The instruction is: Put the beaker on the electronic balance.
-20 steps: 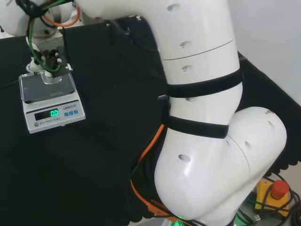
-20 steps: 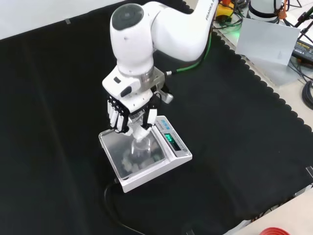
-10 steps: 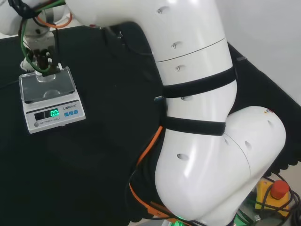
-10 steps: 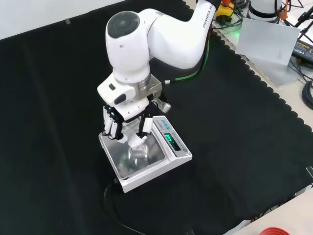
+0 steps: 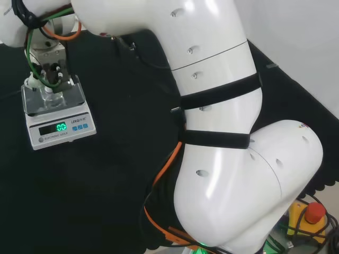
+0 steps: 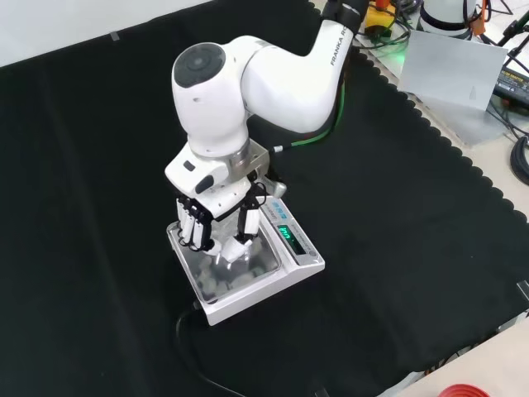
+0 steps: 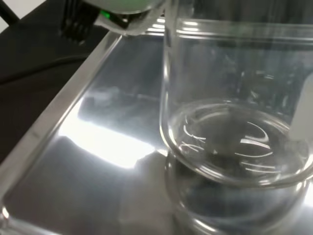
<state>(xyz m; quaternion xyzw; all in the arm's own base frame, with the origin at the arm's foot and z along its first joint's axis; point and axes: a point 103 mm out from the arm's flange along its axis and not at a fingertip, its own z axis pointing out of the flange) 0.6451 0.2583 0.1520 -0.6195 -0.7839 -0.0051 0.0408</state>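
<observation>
The electronic balance (image 5: 58, 127) (image 6: 281, 269) stands on the black cloth, its green display lit. My hand (image 5: 48, 71) (image 6: 216, 225) hangs low over the steel pan (image 6: 207, 281) (image 7: 98, 147), fingers curled round a clear glass beaker (image 5: 49, 95) (image 6: 230, 252) (image 7: 234, 142). In the wrist view the beaker is upright and empty. Its base sits just over its own reflection in the pan, and I cannot tell whether it touches. A white fingertip (image 7: 303, 112) lies against the beaker's wall.
A black cable (image 6: 186, 335) runs from the balance toward the front edge of the cloth. Off the cloth lie a grey metal sheet (image 6: 450, 70), a red ring (image 6: 467, 390) and a red stop button (image 5: 313, 211).
The hand has come down with the beaker, from above the pan's far edge to low over the pan. The arm's links have swung a little with it.
</observation>
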